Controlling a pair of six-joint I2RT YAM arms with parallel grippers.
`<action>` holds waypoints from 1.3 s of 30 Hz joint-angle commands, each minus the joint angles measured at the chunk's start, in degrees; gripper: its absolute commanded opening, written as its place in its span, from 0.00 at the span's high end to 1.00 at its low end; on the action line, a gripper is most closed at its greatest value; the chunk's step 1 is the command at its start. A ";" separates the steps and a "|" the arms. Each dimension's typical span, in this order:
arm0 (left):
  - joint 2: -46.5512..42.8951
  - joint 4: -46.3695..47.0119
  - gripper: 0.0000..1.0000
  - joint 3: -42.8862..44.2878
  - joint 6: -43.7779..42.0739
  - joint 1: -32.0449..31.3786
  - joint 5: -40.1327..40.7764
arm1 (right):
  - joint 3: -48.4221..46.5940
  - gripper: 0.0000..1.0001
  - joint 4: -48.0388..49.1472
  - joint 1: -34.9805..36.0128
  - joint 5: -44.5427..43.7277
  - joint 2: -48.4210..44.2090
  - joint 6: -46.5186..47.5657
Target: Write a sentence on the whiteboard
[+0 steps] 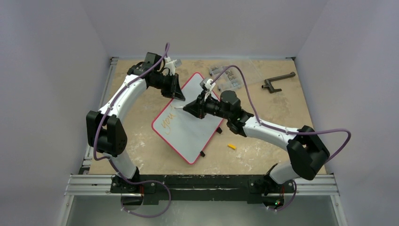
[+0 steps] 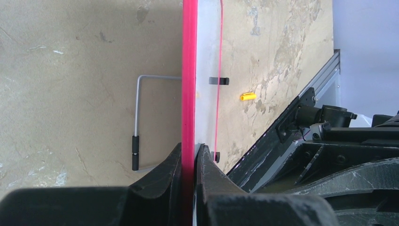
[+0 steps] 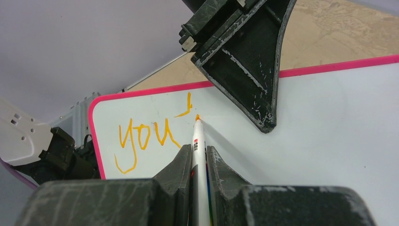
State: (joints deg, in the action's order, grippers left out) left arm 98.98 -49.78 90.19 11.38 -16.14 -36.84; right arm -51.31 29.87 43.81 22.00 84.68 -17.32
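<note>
The whiteboard [image 1: 188,123] on the worktop [image 1: 254,157] is clamped at its red rim by the left end effector [image 2: 191,151], as is shown edge-on by the left wrist alone. From the right wrist and from above, a marker [image 3: 198,141] is seen gripped by the right end effector [image 3: 198,153], its tip set just past the sentence [image 3: 143,139], "you".

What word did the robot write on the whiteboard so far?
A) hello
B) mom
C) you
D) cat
C: the orange letters on the whiteboard spell "you", beside the marker held in the right pincer.
</note>
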 commanded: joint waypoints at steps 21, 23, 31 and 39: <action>-1.07 -1.72 1.00 -0.72 -4.02 -0.02 10.67 | 5.44 1.00 -4.13 -0.13 -2.53 -5.58 1.95; -1.07 -1.70 1.00 -0.65 -4.00 0.00 10.71 | 4.73 1.00 -4.61 -0.17 -2.49 -5.29 2.21; -1.16 -1.72 1.00 -0.74 -3.99 -0.01 10.60 | 2.11 1.00 -4.65 -0.13 -1.75 -3.17 2.39; -1.20 -1.56 1.00 -0.75 -3.99 -0.02 10.52 | -0.56 1.00 -4.79 -0.13 -1.35 -1.57 2.37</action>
State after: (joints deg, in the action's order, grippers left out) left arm 98.98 -49.78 90.19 11.38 -16.16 -36.86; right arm -48.82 25.71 43.81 21.58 81.76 -16.38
